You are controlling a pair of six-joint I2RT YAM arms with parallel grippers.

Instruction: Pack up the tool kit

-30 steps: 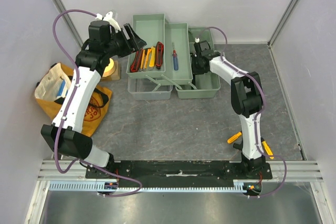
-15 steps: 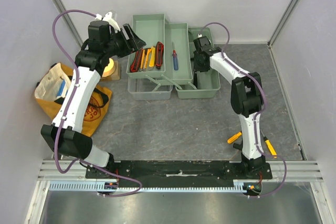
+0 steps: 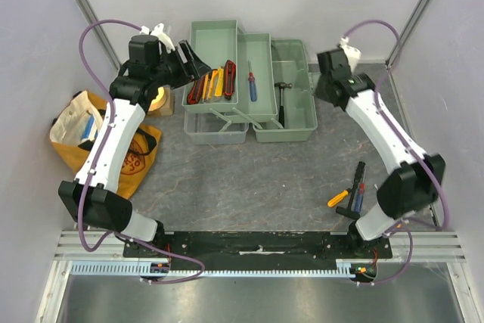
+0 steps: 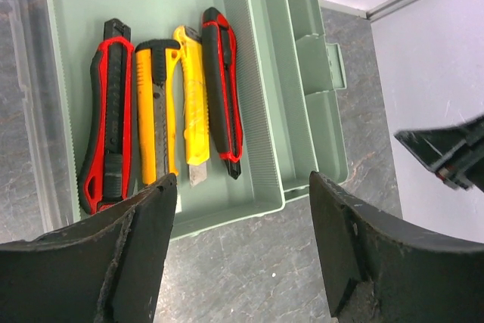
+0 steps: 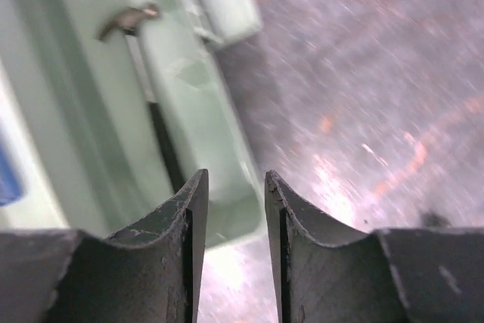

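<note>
The pale green toolbox (image 3: 296,122) stands open at the back, its trays spread. The left tray (image 4: 257,134) holds several utility knives (image 3: 213,84), red-black, orange and yellow (image 4: 193,104). The middle tray holds a blue and red screwdriver (image 3: 252,81). A black-handled hammer (image 3: 281,104) lies in the right compartment and also shows in the right wrist view (image 5: 147,88). My left gripper (image 3: 193,62) hangs open and empty over the left tray's edge (image 4: 242,240). My right gripper (image 3: 324,88) is slightly open and empty just right of the box (image 5: 234,179).
An orange-handled tool (image 3: 338,197), a black hammer and a blue and red screwdriver lie on the floor by the right arm's base. A yellow-orange cloth bag (image 3: 98,138) sits at the left, with a yellow round object (image 3: 156,96) beside the toolbox.
My right arm has swung out of the right compartment to the box's right side, leaving the hammer lying inside. The left arm has barely moved.
</note>
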